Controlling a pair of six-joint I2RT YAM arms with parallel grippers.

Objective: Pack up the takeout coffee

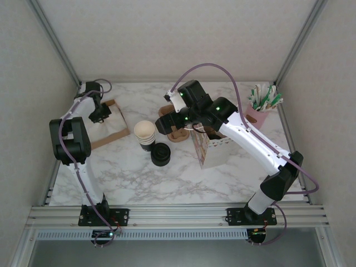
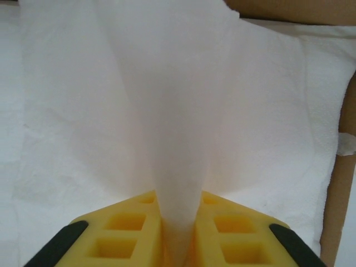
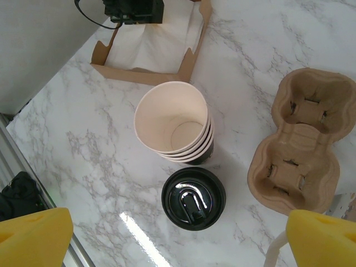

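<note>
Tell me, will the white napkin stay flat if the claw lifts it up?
Probably not. The napkin bunches into a soft peak where the left claw pinches it, so it looks floppy and would likely droop. It seems thin and light, and might tear if tugged hard.

We see a robot lab cell, aluminium rail (image 1: pixel 178 214) carrying two arm bases (image 1: pixel 103 216) at six o'clock, plain white walls (image 1: pixel 167 39) at twelve, marble-print table (image 1: pixel 139 183).
</note>
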